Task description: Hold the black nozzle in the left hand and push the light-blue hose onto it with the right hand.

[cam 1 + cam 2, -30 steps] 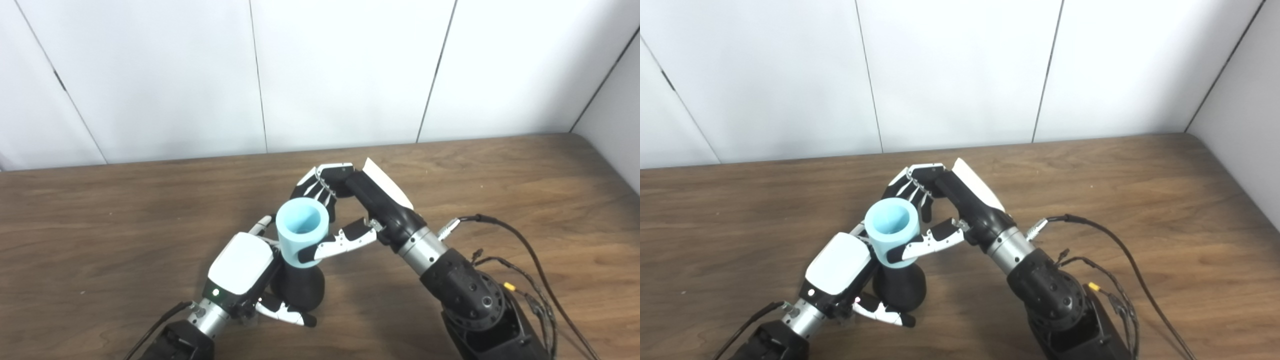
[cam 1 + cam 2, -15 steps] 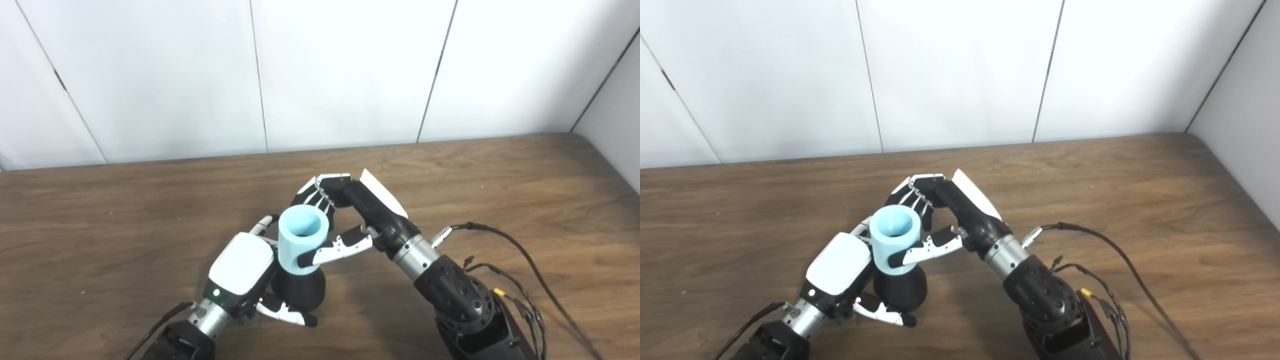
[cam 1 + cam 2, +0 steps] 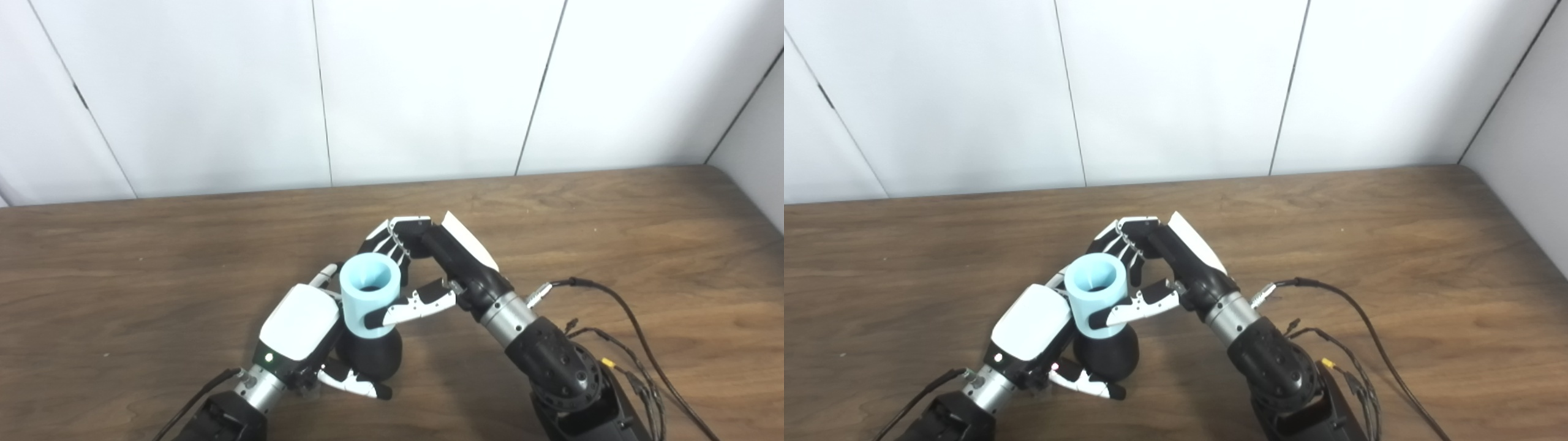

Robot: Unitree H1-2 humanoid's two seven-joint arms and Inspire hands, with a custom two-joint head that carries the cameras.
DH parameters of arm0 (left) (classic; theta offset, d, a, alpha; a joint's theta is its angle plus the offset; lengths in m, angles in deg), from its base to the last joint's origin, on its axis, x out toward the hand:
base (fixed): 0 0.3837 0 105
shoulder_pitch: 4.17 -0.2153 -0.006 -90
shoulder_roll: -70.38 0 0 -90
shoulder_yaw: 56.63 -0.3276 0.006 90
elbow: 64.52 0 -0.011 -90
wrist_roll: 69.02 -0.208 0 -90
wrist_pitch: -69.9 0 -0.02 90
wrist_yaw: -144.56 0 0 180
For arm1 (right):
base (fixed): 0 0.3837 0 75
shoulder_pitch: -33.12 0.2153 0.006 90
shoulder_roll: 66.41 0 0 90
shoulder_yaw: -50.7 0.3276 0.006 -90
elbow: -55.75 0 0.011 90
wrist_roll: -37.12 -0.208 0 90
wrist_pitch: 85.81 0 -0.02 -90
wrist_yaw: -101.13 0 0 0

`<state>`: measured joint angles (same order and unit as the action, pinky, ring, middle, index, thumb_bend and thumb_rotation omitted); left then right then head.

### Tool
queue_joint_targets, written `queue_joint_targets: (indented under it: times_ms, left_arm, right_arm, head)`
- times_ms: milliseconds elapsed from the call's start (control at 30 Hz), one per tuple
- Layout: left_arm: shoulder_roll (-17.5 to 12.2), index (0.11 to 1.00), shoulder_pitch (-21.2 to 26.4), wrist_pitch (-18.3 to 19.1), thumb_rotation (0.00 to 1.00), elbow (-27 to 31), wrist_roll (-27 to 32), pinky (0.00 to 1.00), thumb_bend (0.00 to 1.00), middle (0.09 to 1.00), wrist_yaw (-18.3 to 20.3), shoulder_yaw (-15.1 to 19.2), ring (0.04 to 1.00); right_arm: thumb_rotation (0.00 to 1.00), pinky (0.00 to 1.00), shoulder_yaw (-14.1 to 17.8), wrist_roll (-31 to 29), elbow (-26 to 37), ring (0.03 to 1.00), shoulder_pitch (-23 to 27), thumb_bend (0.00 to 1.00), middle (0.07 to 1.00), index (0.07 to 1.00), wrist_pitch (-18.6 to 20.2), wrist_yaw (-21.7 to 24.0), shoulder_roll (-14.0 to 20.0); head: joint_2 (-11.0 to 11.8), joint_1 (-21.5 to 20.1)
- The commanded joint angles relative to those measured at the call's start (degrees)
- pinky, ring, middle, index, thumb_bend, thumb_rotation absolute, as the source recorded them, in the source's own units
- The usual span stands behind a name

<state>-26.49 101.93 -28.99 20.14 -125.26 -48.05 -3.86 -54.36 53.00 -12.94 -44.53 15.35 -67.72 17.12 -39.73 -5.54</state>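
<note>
The black nozzle stands upright on its wide flared base near the table's front. My left hand is shut around it from the left, thumb curled under its base. The light-blue hose, a short thick tube with its open end facing up, sits over the nozzle's top, whose tip shows dark inside the bore. My right hand is shut on the hose from the right, fingers behind it and thumb across its front. In the right eye view the hose covers the upper nozzle.
Brown wooden table stretches wide on both sides, ending at a white panelled wall behind. Black cables trail from my right forearm across the table's right front.
The right hand has brought the hose lower over the nozzle, so less black shows below it. The view has shifted slightly. The left hand keeps its hold.
</note>
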Motion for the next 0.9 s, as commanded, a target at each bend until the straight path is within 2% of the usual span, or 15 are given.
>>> queue_joint_targets:
  times_ms: [0, 167, 633, 700, 733, 767, 800, 833, 867]
  left_arm:
    - [-0.4, 0.523, -4.1, -0.3, 0.0, -3.0, -3.9, 0.92, 0.52, 0.451, 6.8, -4.2, 0.543]
    - [-0.4, 0.527, -4.1, -0.2, 0.0, -2.9, -4.2, 0.92, 0.52, 0.441, 6.6, -4.3, 0.545]
    - [-0.6, 0.524, -4.2, -0.8, 0.0, -3.2, -3.5, 0.91, 0.52, 0.436, 5.9, -4.2, 0.528]
    - [-0.7, 0.523, -4.2, -0.8, 0.0, -3.2, -3.6, 0.91, 0.52, 0.437, 5.9, -4.2, 0.526]
    - [-0.7, 0.524, -4.2, -0.8, 0.0, -3.2, -3.7, 0.91, 0.52, 0.437, 5.9, -4.3, 0.527]
    - [-0.7, 0.524, -4.2, -0.8, 0.0, -3.3, -3.7, 0.91, 0.52, 0.436, 5.9, -4.3, 0.527]
    - [-0.8, 0.524, -4.2, -0.8, 0.0, -3.0, -3.7, 0.91, 0.52, 0.436, 6.0, -4.3, 0.527]
    - [-0.8, 0.525, -4.2, -0.8, 0.0, -2.9, -3.6, 0.91, 0.52, 0.434, 6.1, -4.3, 0.525]
    - [-0.8, 0.525, -4.2, -0.8, 0.0, -2.8, -3.6, 0.91, 0.52, 0.434, 6.1, -4.3, 0.523]
  right_arm:
    - [0.0, 0.25, -0.2, 0.2, 0.2, 0.39, 0.5, 0.51, 0.466, 0.534, -2.4, 0.1, 0.0]
    - [0.0, 0.26, -0.7, 2.1, -0.2, 0.39, -0.3, 0.51, 0.472, 0.534, -4.6, 0.3, 1.1]
    - [0.0, 0.27, 0.0, 3.8, -0.5, 0.393, -2.3, 0.51, 0.471, 0.538, -3.7, -0.7, 1.5]
    - [0.0, 0.29, 0.2, 2.8, -0.1, 0.398, -2.3, 0.51, 0.478, 0.54, -2.3, 0.0, 1.4]
    - [0.0, 0.35, 0.3, 2.2, 0.1, 0.443, -2.2, 0.52, 0.479, 0.521, -1.7, 0.5, 1.4]
    - [0.08, 0.4, 0.3, 1.7, 0.3, 0.481, -2.2, 0.52, 0.524, 0.503, -1.3, 0.8, 1.5]
    - [0.11, 0.42, 0.3, 1.7, 0.5, 0.494, -2.1, 0.52, 0.54, 0.497, -1.0, 1.0, 1.6]
    - [0.15, 0.46, 0.1, 2.1, 0.6, 0.534, -2.0, 0.74, 0.578, 0.568, -1.1, 1.2, 1.8]
    - [0.21, 0.51, -0.2, 2.7, 0.9, 0.59, -1.9, 0.9, 0.631, 0.637, -1.0, 1.4, 2.0]
  head:
    - [-0.1, -0.1]
    - [-0.2, -0.1]
    - [-0.4, -0.2]
    - [-0.4, -0.2]
    - [-0.4, -0.1]
    - [-0.5, -0.1]
    - [-0.5, -0.1]
    - [-0.5, -0.1]
    - [-0.5, -0.2]
